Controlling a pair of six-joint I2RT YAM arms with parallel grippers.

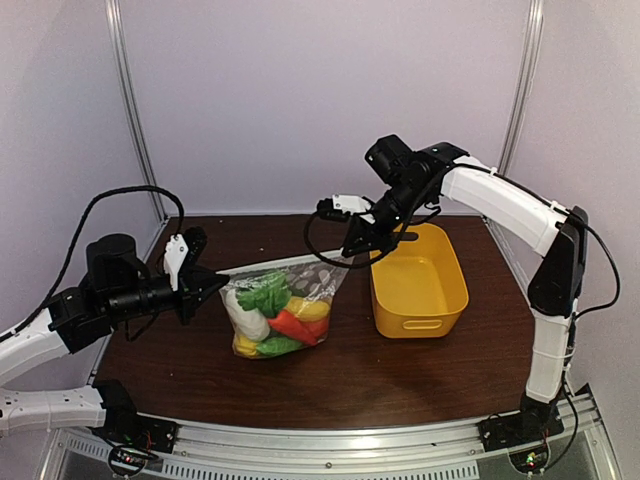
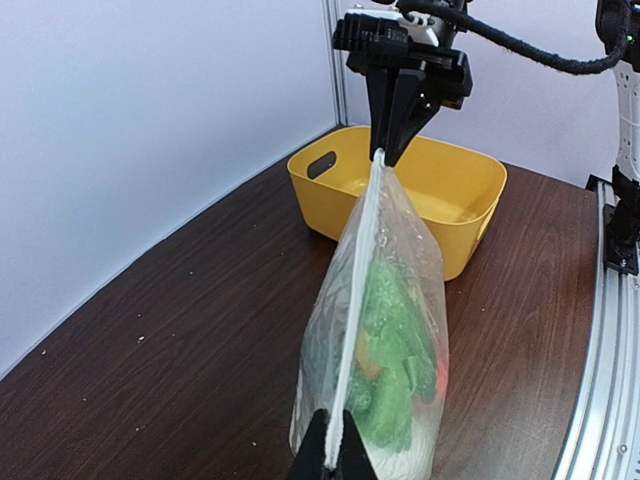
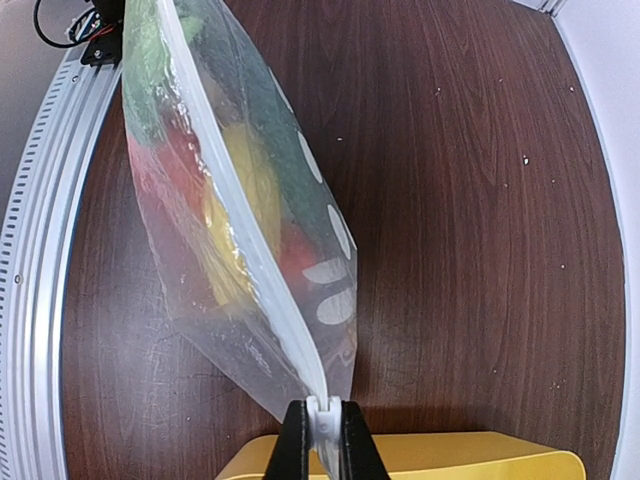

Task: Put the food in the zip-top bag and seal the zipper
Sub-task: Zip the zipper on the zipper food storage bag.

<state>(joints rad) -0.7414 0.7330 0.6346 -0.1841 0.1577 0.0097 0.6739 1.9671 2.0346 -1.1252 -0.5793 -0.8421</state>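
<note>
Seen from the top external camera, the zip-top bag [image 1: 285,310] hangs above the dark wooden table [image 1: 330,375] between the two arms, just left of the yellow basket [image 1: 415,322], with the toy vegetables [image 1: 268,296] inside it: leafy green, white, red and yellow pieces. The zipper [image 1: 290,263] runs along the bag's far edge, stretched between the left gripper [image 1: 220,283] at its left end and the right gripper [image 1: 352,250] at its right end. From the left wrist, the left gripper's fingers are pressed together on the near end of the zipper at the bottom of the frame; the pale strip rises in a taut line to the right gripper, which pinches its far end in front of the basket. Green pieces and a little red and yellow show through the clear plastic below the strip. From the right wrist, the right gripper's two dark fingers are clamped on the white end of the zipper, with the basket's rim just beneath them. The strip runs away toward the upper left, the dotted bag hanging beside it over the table, yellow, red and green pieces blurred inside.
</note>
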